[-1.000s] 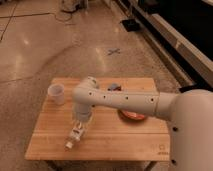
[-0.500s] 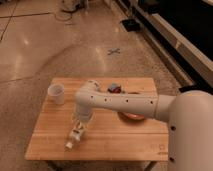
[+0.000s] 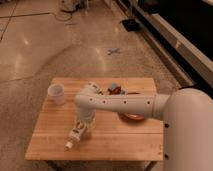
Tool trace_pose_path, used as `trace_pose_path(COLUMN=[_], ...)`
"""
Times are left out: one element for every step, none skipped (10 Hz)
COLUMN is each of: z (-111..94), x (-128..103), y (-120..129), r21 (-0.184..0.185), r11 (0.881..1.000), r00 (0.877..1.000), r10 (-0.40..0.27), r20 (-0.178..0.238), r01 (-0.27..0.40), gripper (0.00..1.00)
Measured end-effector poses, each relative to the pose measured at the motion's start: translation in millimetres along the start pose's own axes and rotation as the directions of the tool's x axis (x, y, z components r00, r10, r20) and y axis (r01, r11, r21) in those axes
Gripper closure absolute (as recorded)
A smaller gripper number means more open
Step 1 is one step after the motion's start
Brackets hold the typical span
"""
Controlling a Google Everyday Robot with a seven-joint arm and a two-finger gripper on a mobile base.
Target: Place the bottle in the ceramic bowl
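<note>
The bottle (image 3: 75, 134) is slim and whitish with a white label. It lies tilted on the wooden table (image 3: 50, 142), cap toward the front left. My gripper (image 3: 82, 126) reaches down from the white arm and sits right at the bottle's upper end. The ceramic bowl (image 3: 132, 117) is red-orange and sits to the right, mostly hidden behind my arm.
A white cup (image 3: 57, 93) stands at the table's back left. A small grey-blue and red object lies at the back, behind the arm. The table's front edge runs just below the bottle. Tiled floor surrounds the table.
The arm has shifted slightly; the gripper stays at the bottle, which lies in about the same place on the table.
</note>
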State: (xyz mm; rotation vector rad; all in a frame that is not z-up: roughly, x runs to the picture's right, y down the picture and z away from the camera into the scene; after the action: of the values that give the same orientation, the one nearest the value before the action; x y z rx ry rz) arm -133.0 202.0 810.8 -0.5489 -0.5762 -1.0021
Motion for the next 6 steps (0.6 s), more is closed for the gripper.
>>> trace_pose_path(z=[4.7, 8.3, 12.2, 14.2, 14.4, 8.0], x=[-2.6, -4.7, -6.6, -7.4, -7.7, -4.5], y=[-4.4, -7.6, -9.9, -10.7, -11.2, -8.2], r21=[0.009, 0.015, 0.018, 0.018, 0.017, 0.014], r11=[1.0, 1.0, 1.0, 1.0, 1.0, 1.0], r00=[1.0, 1.0, 1.0, 1.0, 1.0, 1.0], r10=[0.002, 0.003, 0.003, 0.005, 0.009, 0.023], r20=[0.008, 0.014, 0.021, 0.024, 0.024, 0.011], r01=[-0.002, -0.003, -0.004, -0.005, -0.009, -0.023], gripper=[0.35, 0.35, 0.37, 0.43, 0.53, 0.66])
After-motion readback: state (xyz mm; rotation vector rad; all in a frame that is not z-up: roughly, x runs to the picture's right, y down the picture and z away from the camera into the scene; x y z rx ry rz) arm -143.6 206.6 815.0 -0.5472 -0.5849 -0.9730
